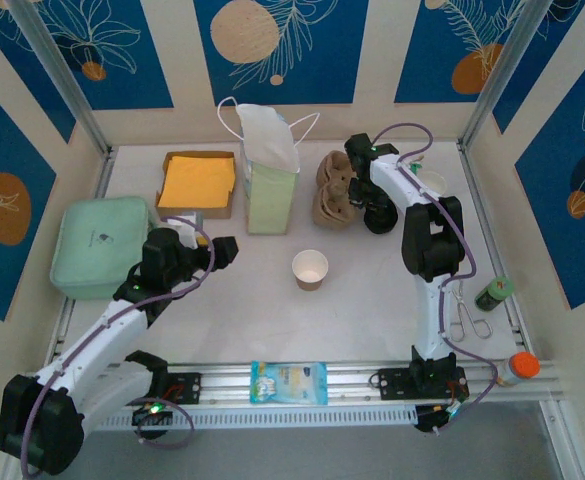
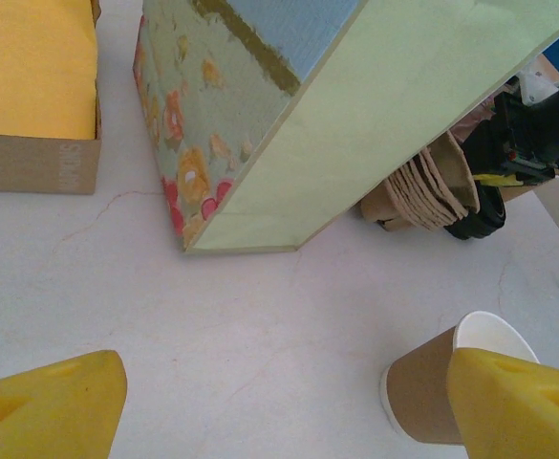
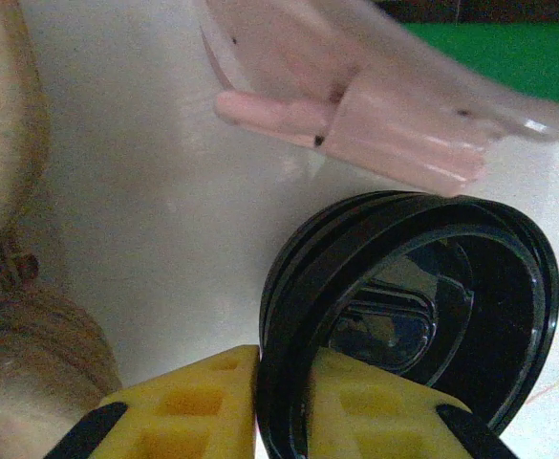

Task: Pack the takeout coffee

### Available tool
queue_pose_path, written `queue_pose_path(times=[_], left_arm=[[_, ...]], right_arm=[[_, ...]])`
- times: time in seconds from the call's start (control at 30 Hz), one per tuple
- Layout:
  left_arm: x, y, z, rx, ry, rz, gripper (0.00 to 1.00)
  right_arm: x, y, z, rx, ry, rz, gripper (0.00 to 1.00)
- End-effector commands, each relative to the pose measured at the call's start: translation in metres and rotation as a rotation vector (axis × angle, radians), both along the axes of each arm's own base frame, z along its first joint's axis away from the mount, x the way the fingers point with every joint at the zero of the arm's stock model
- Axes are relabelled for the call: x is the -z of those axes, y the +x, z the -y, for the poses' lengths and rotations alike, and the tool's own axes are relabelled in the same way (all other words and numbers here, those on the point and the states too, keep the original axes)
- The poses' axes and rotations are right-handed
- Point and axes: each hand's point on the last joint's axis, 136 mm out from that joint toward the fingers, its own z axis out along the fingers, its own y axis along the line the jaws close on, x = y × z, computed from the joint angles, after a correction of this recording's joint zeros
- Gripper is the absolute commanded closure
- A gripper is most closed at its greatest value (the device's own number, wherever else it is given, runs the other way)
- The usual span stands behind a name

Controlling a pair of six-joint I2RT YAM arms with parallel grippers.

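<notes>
The takeout coffee, as a lidded cup, is out of view. A lidless brown paper cup (image 1: pixel 310 270) (image 2: pixel 422 392) stands mid-table, just inside the right finger of my open left gripper (image 1: pixel 222 250) (image 2: pixel 284 373), which has nothing between its pads. At the back right, my right gripper (image 1: pixel 377 212) (image 3: pixel 284 359) is part open around the rim of a round black lid (image 3: pixel 470 287), one yellow pad on each side of the edge. The lid looks like the top of a small stack. A tall light-green paper bag (image 1: pixel 272 185) (image 2: pixel 355 124) stands upright at the back centre.
A pink cup (image 3: pixel 394 134) lies beside the lid. Brown paper holders (image 1: pixel 334 190) are stacked right of the bag. A box of yellow napkins (image 1: pixel 199 182) and a mint container (image 1: pixel 102 245) sit left. Tongs (image 1: pixel 467 315), a green-capped jar (image 1: pixel 494 293) and an orange-capped bottle (image 1: pixel 520 368) line the right edge.
</notes>
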Motion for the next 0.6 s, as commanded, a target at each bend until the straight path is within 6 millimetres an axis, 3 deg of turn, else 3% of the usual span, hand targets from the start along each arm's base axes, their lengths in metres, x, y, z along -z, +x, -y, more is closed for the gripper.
queue_pose_path(times=[0.0,0.37,0.57], left_arm=[[-0.003,-0.001,0.001,0.005,0.017,0.014,0.13],[-0.007,-0.003,0.000,0.007,0.017,0.022,0.13],[-0.009,-0.007,-0.001,0.010,0.013,0.028,0.13]], right_arm=[[-0.006,-0.003,0.000,0.006,-0.011,-0.002,0.82],[-0.032,-0.012,0.002,0.003,-0.015,0.038,0.87],[-0.056,-0.023,0.000,-0.011,-0.002,0.082,0.90]])
